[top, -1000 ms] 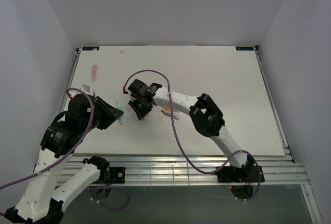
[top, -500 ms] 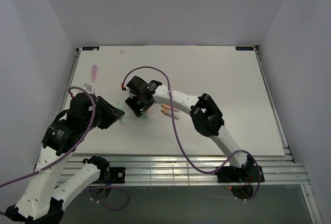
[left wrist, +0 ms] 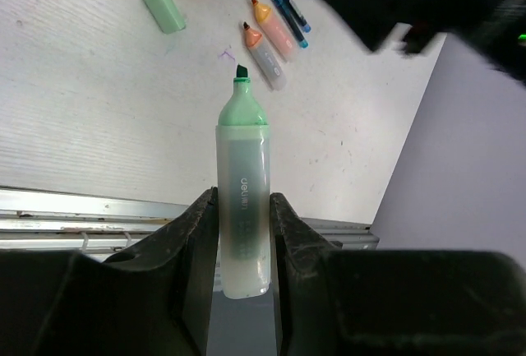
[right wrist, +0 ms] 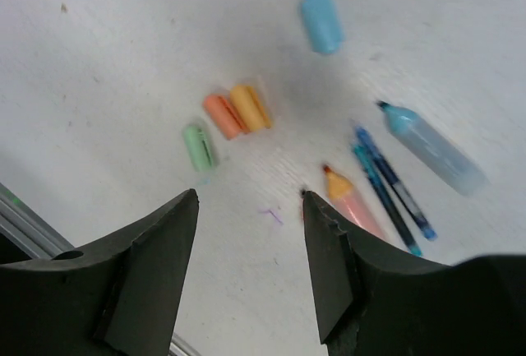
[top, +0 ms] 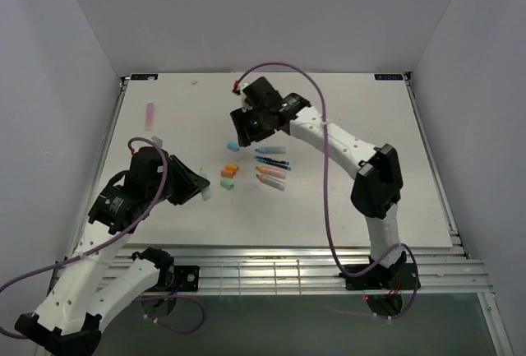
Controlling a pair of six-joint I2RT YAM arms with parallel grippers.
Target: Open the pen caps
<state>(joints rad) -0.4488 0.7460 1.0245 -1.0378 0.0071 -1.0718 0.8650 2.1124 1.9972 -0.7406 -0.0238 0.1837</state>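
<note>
My left gripper (left wrist: 243, 198) is shut on a green pen (left wrist: 242, 171), a highlighter with its tip bare; it hovers over the table's near left (top: 197, 187). Its green cap (right wrist: 199, 145) lies loose on the table (top: 228, 183), next to two orange pen caps (right wrist: 236, 110) and a light blue one (right wrist: 321, 21). Uncapped pens lie to their right: a light blue highlighter (right wrist: 431, 146), two thin blue pens (right wrist: 390, 187) and two orange-tipped highlighters (left wrist: 267, 39). My right gripper (right wrist: 251, 200) is open and empty, raised above the caps (top: 246, 130).
A pink pen (top: 149, 113) lies alone at the far left of the white table (top: 353, 200). A small white scrap (top: 195, 82) sits near the back edge. Grey walls close in on three sides.
My right gripper has opened, let the green cap drop onto the table, and lifted away toward the back. The left gripper has shifted slightly right, still holding the green pen.
</note>
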